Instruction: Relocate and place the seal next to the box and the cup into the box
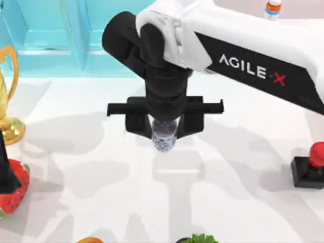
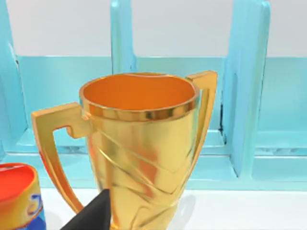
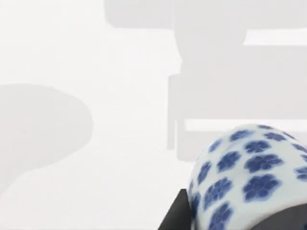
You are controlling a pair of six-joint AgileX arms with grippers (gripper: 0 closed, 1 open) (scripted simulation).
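- Right gripper sits mid-surface, pinching the cup between its black fingers, above the white surface.
- The seal stands at three o'clock, well apart, near the right edge.
- The blue box lies around eleven o'clock.
- The gold trophy stands at nine o'clock, before the left arm's camera.

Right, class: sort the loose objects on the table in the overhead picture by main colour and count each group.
Gold: 1, the trophy
Red: 2, the seal, the strawberry-like item
Blue-and-white: 1, the cup held in the right gripper
White with orange cap: 1, the bottle
Orange: 1, the item at the bottom edge
Green: 1, the leafy item at the bottom edge
Total: 7
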